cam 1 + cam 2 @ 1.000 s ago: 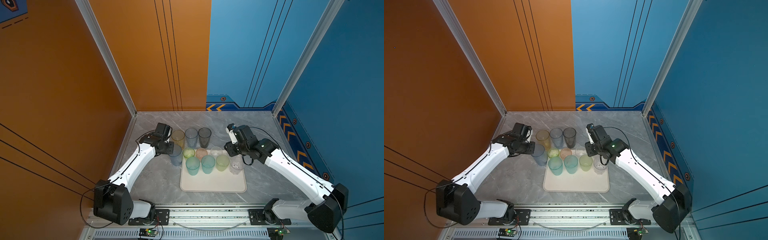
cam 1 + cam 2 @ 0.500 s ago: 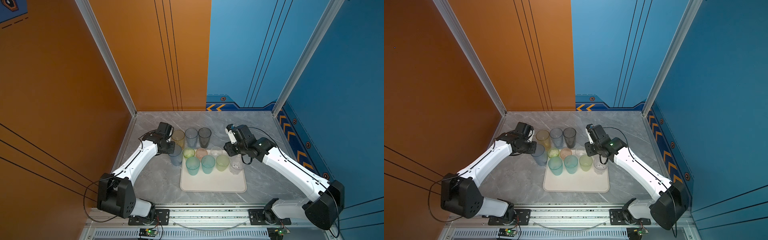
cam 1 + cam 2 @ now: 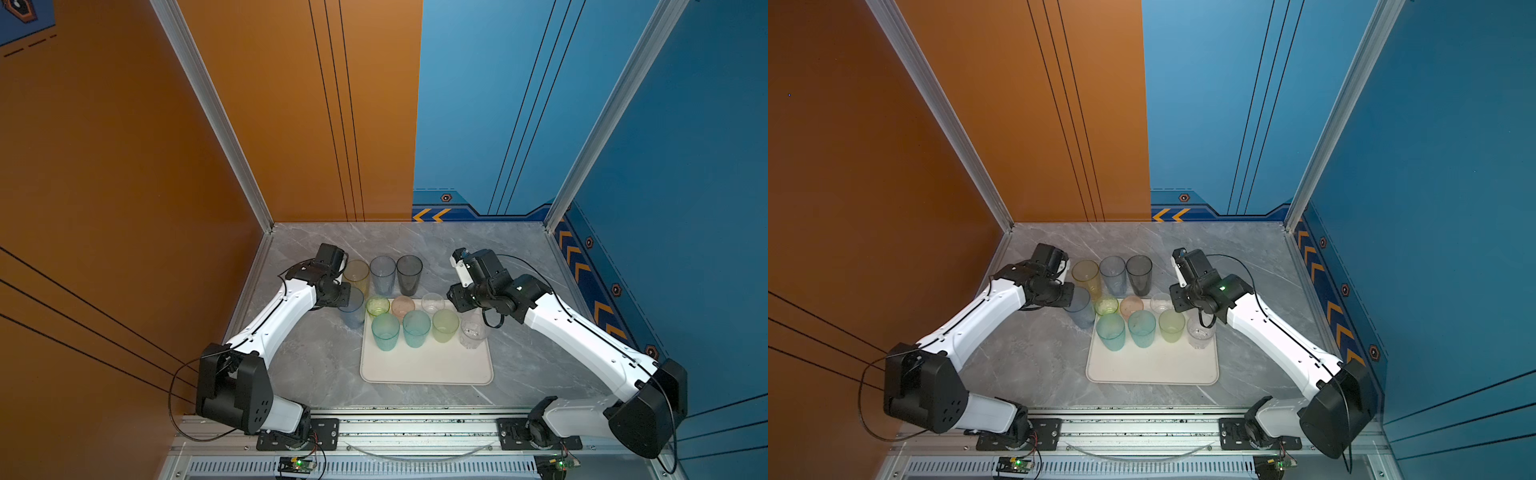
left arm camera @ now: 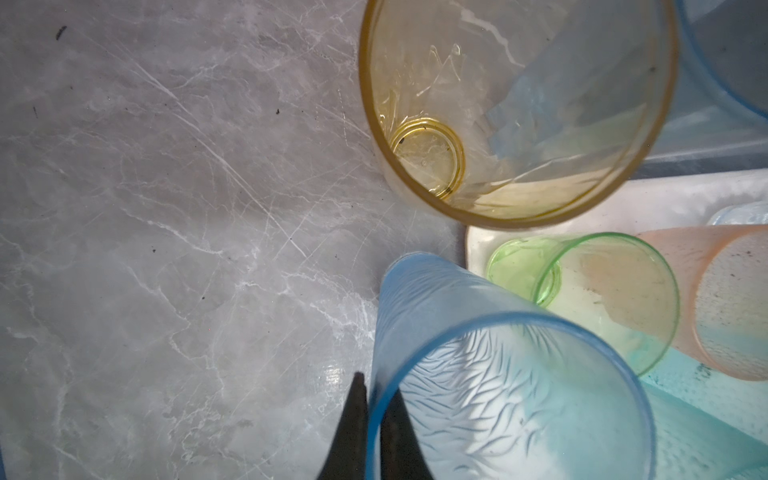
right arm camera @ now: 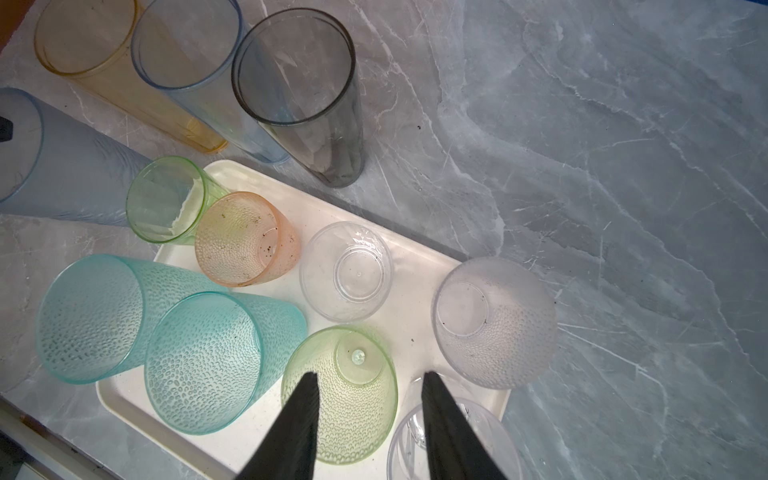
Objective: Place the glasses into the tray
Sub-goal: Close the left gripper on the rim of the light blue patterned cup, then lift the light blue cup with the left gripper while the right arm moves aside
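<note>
Left gripper (image 4: 374, 432) jaws pinched on blue tumbler (image 4: 519, 395) rim, just beside tray (image 3: 424, 365) corner, right gripper (image 5: 370, 376) jaws apart over tray, tray front bare

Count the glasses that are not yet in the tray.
4. Behind the tray, in a row: a yellow glass, a blue glass and a grey glass. A pale blue glass is beside the tray's far left corner, the left gripper shut on its rim. None looks hidden.
</note>
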